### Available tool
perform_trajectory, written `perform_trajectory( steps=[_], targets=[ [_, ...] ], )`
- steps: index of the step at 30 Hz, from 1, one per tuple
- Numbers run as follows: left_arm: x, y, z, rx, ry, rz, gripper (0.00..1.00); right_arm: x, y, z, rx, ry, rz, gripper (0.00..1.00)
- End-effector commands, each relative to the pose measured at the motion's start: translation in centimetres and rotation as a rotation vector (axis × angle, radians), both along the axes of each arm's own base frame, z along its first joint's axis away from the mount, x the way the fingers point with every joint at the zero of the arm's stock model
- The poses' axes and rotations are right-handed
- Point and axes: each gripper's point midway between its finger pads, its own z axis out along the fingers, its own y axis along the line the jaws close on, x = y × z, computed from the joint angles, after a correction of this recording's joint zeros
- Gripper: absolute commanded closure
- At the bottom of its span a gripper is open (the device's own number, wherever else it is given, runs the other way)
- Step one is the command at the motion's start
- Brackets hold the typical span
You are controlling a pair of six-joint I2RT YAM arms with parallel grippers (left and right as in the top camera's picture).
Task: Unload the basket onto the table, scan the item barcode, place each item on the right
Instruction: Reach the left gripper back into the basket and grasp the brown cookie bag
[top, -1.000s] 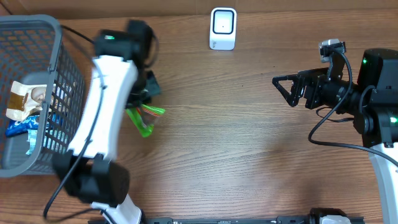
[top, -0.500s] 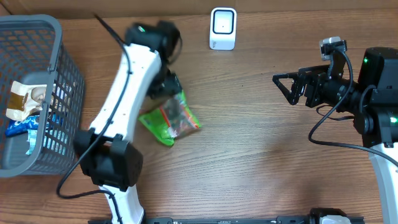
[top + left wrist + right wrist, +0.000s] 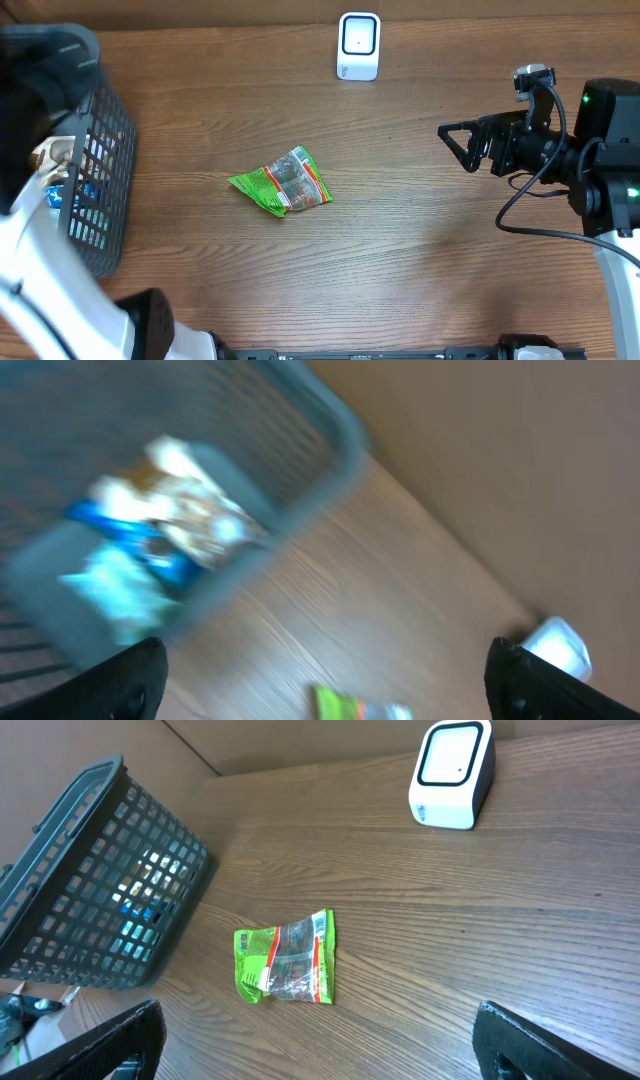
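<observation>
Grey mesh basket [image 3: 105, 170] at left end of wooden table [image 3: 400, 260], holding blue packet [image 3: 135, 538] and tan packet [image 3: 195, 510].

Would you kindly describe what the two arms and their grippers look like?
Both have white links and black joints. The right arm carries green lights, a looping black cable and a black right gripper with triangular fingers. The left arm looks alike; its left gripper is black.

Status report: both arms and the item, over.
Left gripper open, empty, by the basket. Right gripper open, empty. Green packet loose on the table, short of the scanner. Nothing between them.
</observation>
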Motion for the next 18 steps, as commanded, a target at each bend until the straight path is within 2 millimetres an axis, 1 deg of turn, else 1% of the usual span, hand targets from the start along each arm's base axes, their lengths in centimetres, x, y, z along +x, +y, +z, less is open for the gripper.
perform_trajectory(
  steps=[1, 3, 5, 9, 11, 13, 16, 18],
  targets=[
    [-2.5, 4.2, 0.0, 0.017, 0.015, 0.122, 0.07, 0.0, 0.0, 1.0, 0.007, -0.021, 0.002, 0.01],
    [-3.4, 6.6, -1.0, 0.003, 0.051, 0.195, 0.06, 0.0, 0.0, 0.9, 0.007, -0.018, 0.002, 0.01],
    [-3.7, 8.5, -2.8, -0.024, 0.103, 0.248, 0.05, 0.0, 0.0, 0.9, 0.007, -0.018, 0.002, 0.01],
    [-3.6, 11.6, -7.5, -0.131, 0.215, 0.368, 0.03, 0.0, 0.0, 0.9, 0.006, -0.017, 0.002, 0.01],
    [-3.1, 13.2, -10.1, -0.180, 0.268, 0.402, 0.03, 0.0, 0.0, 0.8, 0.004, -0.015, -0.001, 0.01],
    [-2.1, 14.8, -13.3, -0.233, 0.324, 0.410, 0.05, 0.0, -0.1, 0.7, 0.000, -0.011, -0.006, 0.01],
    [-0.9, 15.9, -16.7, -0.280, 0.401, 0.412, 0.10, 0.0, -0.1, 0.6, 0.000, -0.009, -0.006, 0.01],
    [-0.3, 16.4, -19.3, -0.314, 0.463, 0.411, 0.22, 0.0, -0.1, 0.6, 0.000, -0.009, -0.006, 0.01]
  ],
)
